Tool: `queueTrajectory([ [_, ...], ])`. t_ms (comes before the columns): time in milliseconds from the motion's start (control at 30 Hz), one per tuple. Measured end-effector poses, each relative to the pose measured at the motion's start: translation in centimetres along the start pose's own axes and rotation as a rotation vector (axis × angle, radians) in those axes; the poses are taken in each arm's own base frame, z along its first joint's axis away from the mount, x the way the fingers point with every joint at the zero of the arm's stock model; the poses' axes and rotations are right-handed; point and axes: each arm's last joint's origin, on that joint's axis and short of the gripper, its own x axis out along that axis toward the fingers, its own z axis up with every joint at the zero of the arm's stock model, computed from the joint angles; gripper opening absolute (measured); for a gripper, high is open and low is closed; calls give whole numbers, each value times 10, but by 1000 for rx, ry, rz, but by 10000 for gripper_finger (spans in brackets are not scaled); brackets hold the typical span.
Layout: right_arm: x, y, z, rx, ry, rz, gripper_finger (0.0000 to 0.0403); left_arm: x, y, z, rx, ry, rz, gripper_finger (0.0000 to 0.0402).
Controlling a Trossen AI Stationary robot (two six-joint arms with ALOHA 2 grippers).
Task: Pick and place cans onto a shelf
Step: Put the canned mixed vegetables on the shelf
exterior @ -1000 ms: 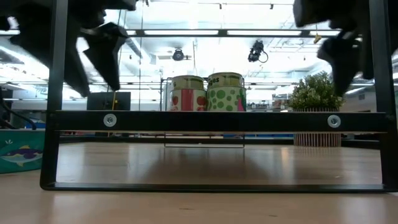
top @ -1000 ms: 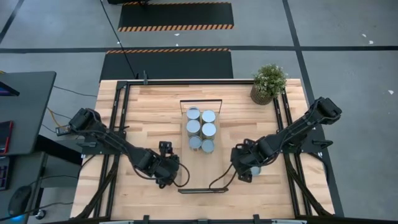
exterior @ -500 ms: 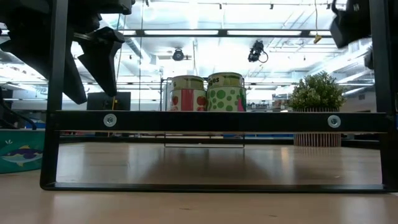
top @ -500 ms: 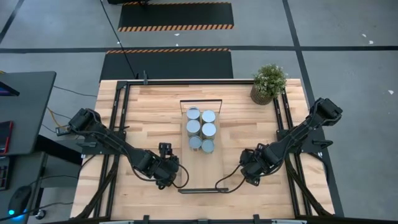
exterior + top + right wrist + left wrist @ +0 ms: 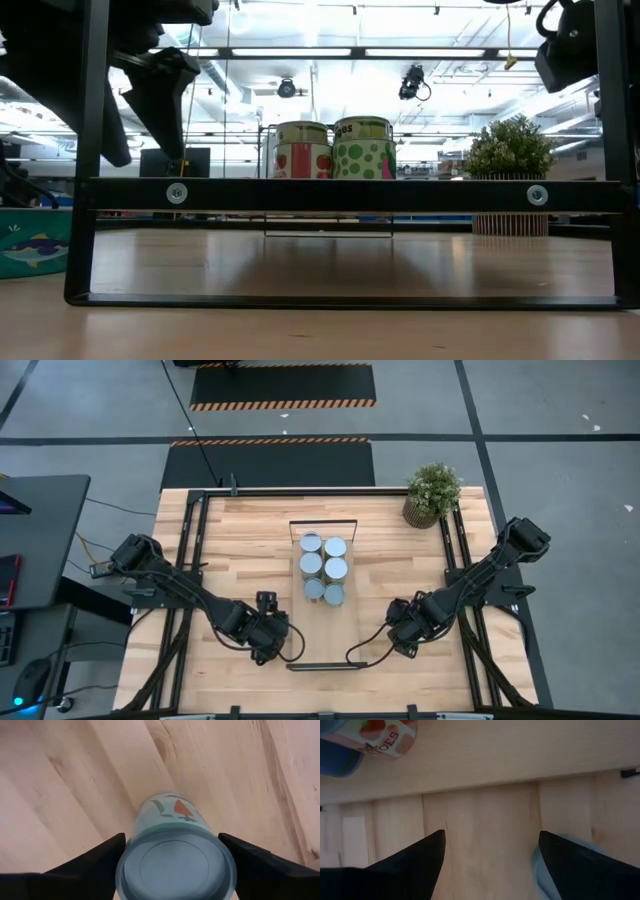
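Note:
Several cans (image 5: 324, 568) stand upright in two rows on the far half of the shelf (image 5: 322, 635), a long light board with black end frames. The low view shows two of these cans (image 5: 334, 148) past the shelf's near frame (image 5: 350, 195). My right gripper (image 5: 405, 631) is open right of the shelf, pointing down, its fingers on either side of a can (image 5: 176, 865) with a pale blue top and a carrot label. I cannot tell whether the fingers touch it. My left gripper (image 5: 266, 631) is open left of the shelf over bare wood; a pale blue can edge (image 5: 543, 870) shows beside one finger.
A potted plant (image 5: 431, 493) stands at the table's far right corner. Black frame rails (image 5: 190, 560) run along the table's left and right sides. A dark desk (image 5: 35, 535) stands beyond the left edge. The shelf's near half is bare board.
My right gripper has moved a little toward the table's right and near edges and now stands over the can that showed beside it a second ago. My left gripper has kept its place.

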Motion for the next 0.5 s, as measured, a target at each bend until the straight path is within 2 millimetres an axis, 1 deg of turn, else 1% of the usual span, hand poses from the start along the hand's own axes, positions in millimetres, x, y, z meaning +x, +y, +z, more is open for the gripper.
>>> queueTrajectory([
  [133,0,0,0,-5,10,5,291,0,-1,1,-30,-10,-23,325],
  [300,-3,-1,4,-31,20,6,293,0,-3,1,-55,11,-70,325],
  [400,-17,3,15,-57,-17,34,304,0,-3,1,-59,16,-80,325],
  [500,-35,4,28,-92,-82,21,305,0,-3,1,-59,16,-80,325],
])
